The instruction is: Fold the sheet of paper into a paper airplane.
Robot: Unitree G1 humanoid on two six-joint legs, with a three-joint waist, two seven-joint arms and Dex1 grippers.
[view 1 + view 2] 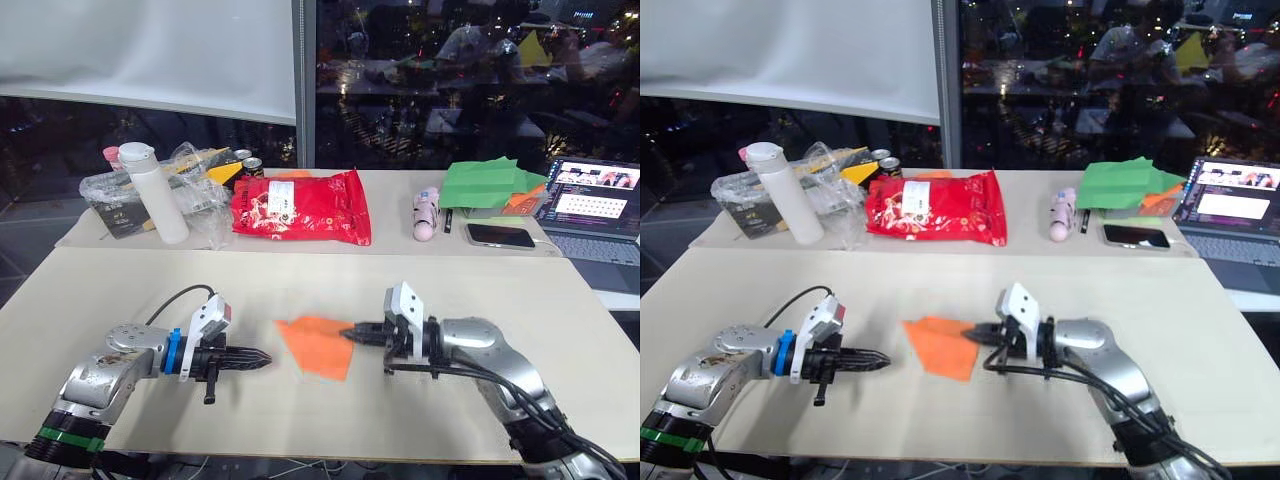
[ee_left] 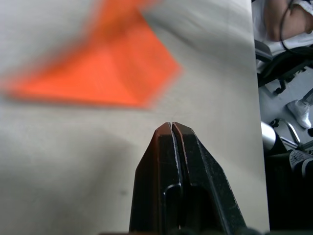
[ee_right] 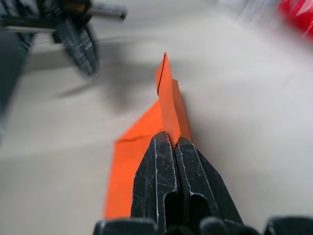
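Left eye view: the sheet of paper (image 1: 317, 345) is seen lying on the pale worktop (image 1: 480, 300) between the two arms, already folded into a wedge with a point toward the robot's left and a wider end toward its right, so several folds can be judged as done. A finished paper airplane is not yet to be made out: in the right wrist view a narrow flap (image 3: 166, 95) is raised on edge above the flatter layer, which suggests that a wing or centre fold is under way and that the final creasing and opening of the wings is probably left. The right gripper (image 1: 350, 335) is shown at the right-hand edge of the wedge, its two black fingers pressed together with the orange paper pinched between them; the paper is judged to be held there, with part of it lifted and the rest resting on the worktop. The left gripper (image 1: 262, 359) is seen just beside the pointed end, apart from it, its fingers drawn fully together with nothing between them, as the left wrist view confirms by the thin seam between the tips.
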